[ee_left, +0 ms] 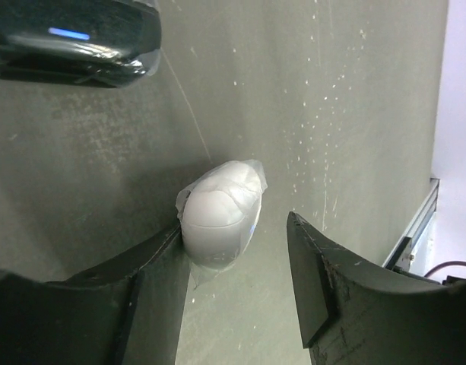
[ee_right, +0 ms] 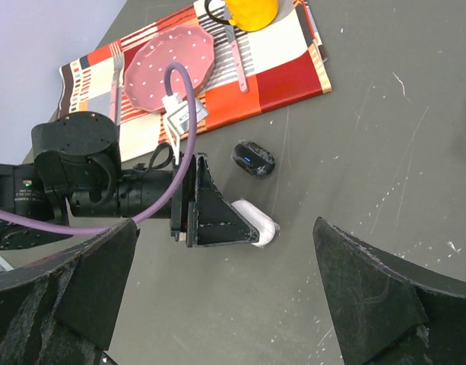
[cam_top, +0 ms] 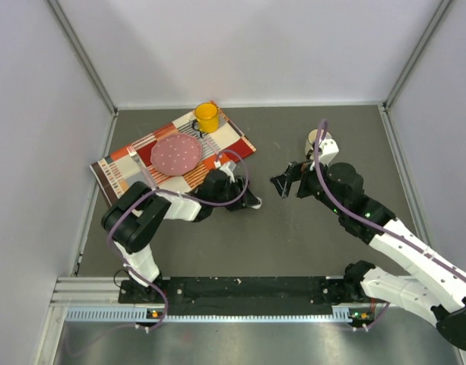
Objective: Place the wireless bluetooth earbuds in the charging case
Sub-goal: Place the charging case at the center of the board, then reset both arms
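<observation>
A closed white charging case lies on the dark table between the fingers of my left gripper. It rests against the left finger, and a clear gap separates it from the right finger. The jaws stand open. A black charging case with a blue light lies just beyond it, also closed. In the right wrist view the white case pokes out past the left gripper's finger, with the black case behind it. My right gripper hovers wide open to the right, holding nothing. The earbuds are out of view.
A striped placemat lies at the back left, bearing a pink dotted plate, a yellow mug and a fork. Grey walls close in the table on three sides.
</observation>
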Controlling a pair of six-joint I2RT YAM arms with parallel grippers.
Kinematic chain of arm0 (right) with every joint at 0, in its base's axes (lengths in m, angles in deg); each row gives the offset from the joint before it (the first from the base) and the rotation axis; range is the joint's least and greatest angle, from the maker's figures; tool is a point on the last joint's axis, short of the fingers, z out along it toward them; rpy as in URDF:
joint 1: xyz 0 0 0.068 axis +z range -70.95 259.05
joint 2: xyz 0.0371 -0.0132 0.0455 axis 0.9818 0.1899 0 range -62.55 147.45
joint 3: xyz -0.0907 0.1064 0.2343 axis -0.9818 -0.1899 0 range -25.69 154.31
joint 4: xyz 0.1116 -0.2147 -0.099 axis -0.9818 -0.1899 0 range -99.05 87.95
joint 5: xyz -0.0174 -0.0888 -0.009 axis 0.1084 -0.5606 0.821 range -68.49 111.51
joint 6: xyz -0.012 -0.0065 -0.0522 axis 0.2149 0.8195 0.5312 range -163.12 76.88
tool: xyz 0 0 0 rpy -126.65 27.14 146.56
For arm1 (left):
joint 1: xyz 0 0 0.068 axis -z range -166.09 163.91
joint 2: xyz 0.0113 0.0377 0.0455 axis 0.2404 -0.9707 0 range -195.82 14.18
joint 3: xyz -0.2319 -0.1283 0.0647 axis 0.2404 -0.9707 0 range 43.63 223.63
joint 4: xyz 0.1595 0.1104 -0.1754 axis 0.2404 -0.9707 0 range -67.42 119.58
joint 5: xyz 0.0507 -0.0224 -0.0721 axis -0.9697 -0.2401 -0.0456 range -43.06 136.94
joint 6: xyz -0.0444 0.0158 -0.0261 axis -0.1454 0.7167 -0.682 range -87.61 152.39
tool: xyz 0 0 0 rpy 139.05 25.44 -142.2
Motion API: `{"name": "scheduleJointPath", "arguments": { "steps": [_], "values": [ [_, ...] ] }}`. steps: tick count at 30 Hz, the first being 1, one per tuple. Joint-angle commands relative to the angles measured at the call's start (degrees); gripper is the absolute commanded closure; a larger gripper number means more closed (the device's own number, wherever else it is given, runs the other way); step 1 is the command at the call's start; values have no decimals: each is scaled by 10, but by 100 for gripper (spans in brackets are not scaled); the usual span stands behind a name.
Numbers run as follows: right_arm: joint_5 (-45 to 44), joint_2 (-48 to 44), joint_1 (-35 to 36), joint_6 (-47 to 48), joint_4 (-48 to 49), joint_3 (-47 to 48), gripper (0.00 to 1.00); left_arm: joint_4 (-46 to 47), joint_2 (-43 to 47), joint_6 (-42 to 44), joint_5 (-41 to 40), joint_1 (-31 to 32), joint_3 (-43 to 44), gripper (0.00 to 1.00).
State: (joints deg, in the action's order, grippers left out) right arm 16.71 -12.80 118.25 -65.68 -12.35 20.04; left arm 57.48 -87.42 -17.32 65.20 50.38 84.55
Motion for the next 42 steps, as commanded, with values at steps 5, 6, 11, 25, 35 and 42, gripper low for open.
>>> {"name": "scheduleJointPath", "arguments": {
  "steps": [5,6,11,25,35,42],
  "values": [
    [1,-13,-5,0,21,1,1,-192,58,84,-97,-5,23,41],
    [1,-14,-6,1,23,1,1,-209,64,91,-116,-5,28,41],
    [-1,-17,-6,1,21,0,1,-310,122,123,-195,-5,37,40],
    [-9,-17,-16,-2,16,-1,1,-326,441,192,-327,-5,-52,1],
    [4,17,-22,-13,-15,51,1,-319,675,216,-365,-5,-155,1],
    [-37,46,-30,11,-60,83,1,-361,766,247,-365,-5,-158,1]
  ]
}}
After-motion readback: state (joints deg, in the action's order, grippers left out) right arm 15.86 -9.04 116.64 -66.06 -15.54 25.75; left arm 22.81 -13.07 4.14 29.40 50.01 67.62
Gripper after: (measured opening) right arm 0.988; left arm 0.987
